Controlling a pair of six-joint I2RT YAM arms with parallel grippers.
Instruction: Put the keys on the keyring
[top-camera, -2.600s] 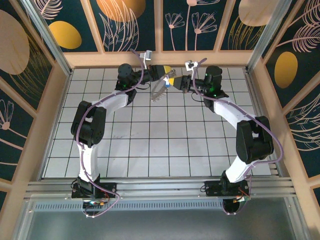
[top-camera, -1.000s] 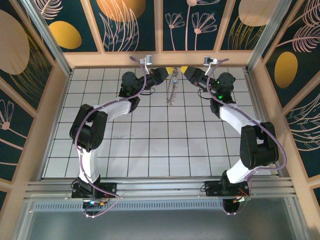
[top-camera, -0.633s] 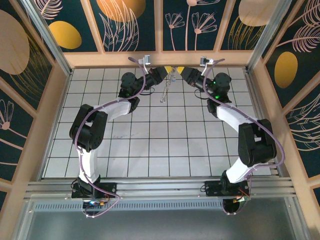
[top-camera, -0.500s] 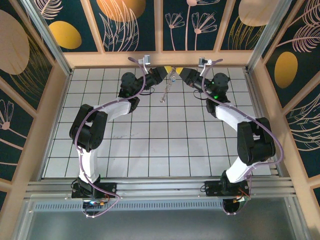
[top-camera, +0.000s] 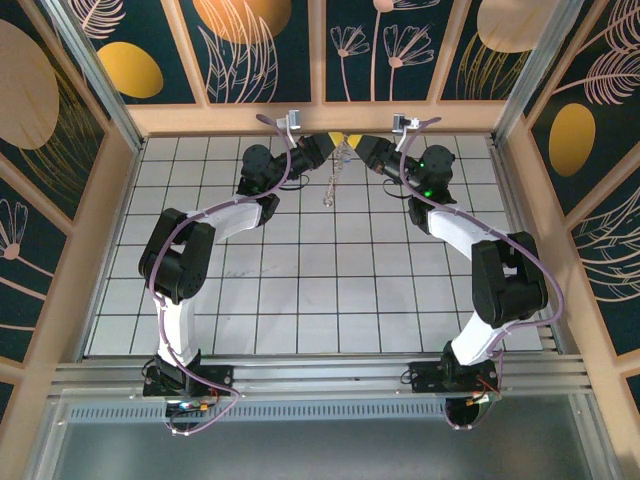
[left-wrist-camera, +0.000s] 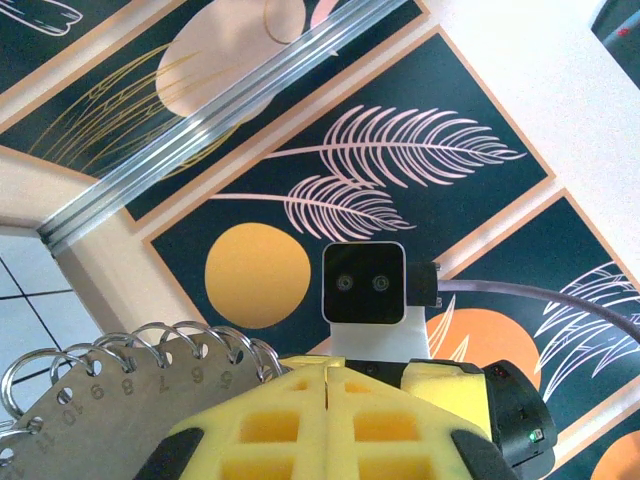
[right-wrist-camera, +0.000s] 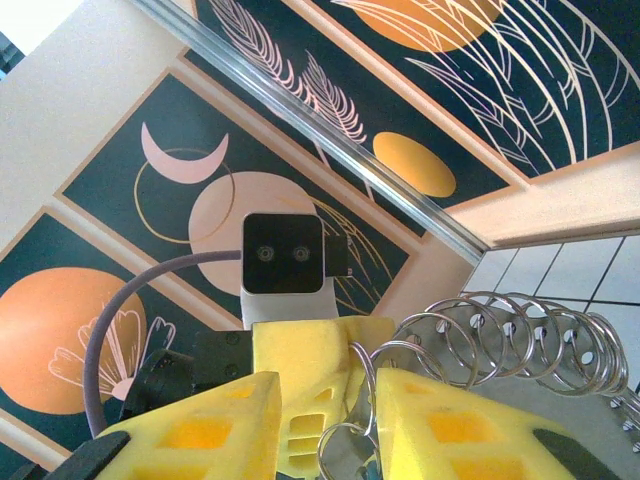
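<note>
Left gripper (left-wrist-camera: 328, 385) clamps the silver numbered metal strip of wire rings (left-wrist-camera: 90, 410); right gripper (right-wrist-camera: 328, 395) gapes around one; threading seems unfinished

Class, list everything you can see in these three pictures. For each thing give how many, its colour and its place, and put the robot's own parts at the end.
numbered metal strip: one, silver, hanging between the two grippers near the table's far edge.
wire rings: one row, too overlapped to count, silver, threaded along the strip's edge.
table: one, white tiles with dark lines, under the arms.
wall panels: several, dark blue with orange shapes and leaf drawings, around the table.
arms: two, black and white, bolted at the near edge.
left gripper: one, yellow, shut on the strip.
right gripper: one, yellow, jaws apart, a ring in the gap.
</note>
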